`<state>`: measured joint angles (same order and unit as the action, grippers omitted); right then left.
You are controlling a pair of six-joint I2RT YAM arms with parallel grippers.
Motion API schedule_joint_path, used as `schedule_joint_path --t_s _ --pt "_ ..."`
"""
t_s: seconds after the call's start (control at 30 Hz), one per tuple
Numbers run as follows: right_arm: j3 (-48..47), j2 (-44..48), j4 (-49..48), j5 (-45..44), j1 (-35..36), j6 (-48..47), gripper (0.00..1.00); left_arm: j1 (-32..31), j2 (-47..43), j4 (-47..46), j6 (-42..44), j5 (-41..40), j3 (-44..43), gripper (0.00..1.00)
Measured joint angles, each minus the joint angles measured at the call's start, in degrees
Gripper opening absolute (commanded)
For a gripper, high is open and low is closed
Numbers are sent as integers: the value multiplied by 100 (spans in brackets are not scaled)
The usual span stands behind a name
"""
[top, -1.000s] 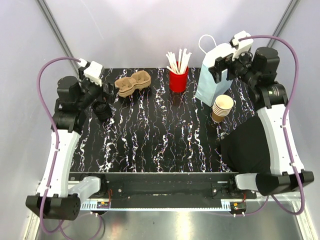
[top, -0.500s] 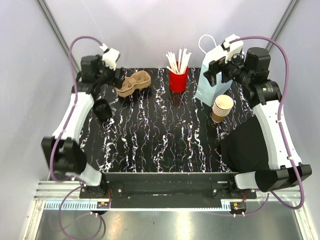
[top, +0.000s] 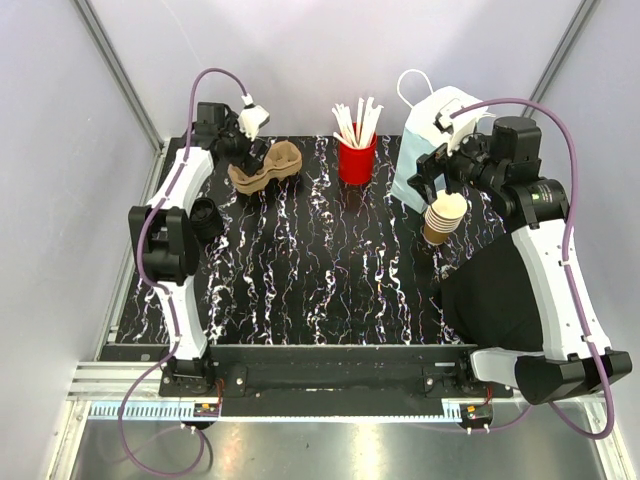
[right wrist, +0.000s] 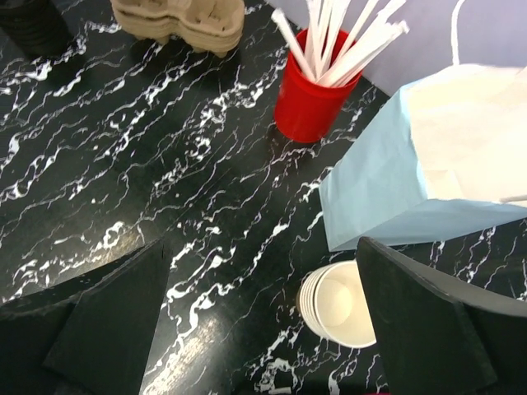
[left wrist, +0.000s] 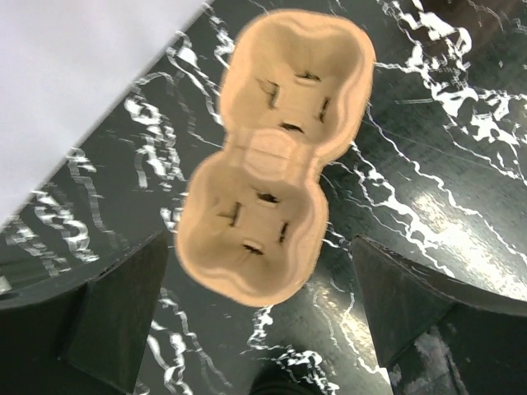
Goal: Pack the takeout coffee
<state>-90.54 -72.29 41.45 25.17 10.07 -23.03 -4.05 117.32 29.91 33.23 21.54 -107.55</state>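
Observation:
No single takeout coffee cup shows in any view. A nested stack of brown cups (top: 445,215) stands by the pale blue paper bag (top: 420,150). My right gripper (top: 436,176) hovers open over the bag's front edge. In the right wrist view the stack (right wrist: 340,303) sits just inside my right finger (right wrist: 428,321), with nothing held. My left gripper (top: 248,150) hangs open above the brown two-cup carrier (top: 266,166). The carrier (left wrist: 272,148) lies empty just ahead of my open left gripper (left wrist: 259,329).
A red cup of white sticks (top: 357,155) stands at the back centre. A black round stack (top: 205,220) sits near the left edge. A black cloth-like mass (top: 490,295) covers the table's right front. Grey walls close in behind and at the sides.
My left arm came down and a little to the right, over the carrier. My right gripper came forward off the bag toward the cup stack. Both stayed open.

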Motion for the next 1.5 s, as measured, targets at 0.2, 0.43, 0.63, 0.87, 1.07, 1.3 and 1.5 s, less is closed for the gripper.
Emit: schedule_joint_path --t_s 0.2,0.43,0.63,0.87,1.07,1.3,1.5 --pt "61 9 140 111 0 -63 100 -11 254 275 35 149 -153 93" --pt "79 2 146 149 0 -76 100 -15 538 457 179 273 -199 81" --pt "221 7 149 151 0 -76 100 -26 852 485 247 267 -201 68" --pt "326 92 146 151 0 -76 100 -92 1150 525 256 184 -238 66" --pt "404 184 131 153 0 -79 100 -146 1180 542 249 160 -247 65" --pt "413 186 129 153 0 -79 100 -149 1180 538 109 168 -341 57" --pt "424 195 127 151 0 -76 100 -133 1180 514 -83 201 -542 48"
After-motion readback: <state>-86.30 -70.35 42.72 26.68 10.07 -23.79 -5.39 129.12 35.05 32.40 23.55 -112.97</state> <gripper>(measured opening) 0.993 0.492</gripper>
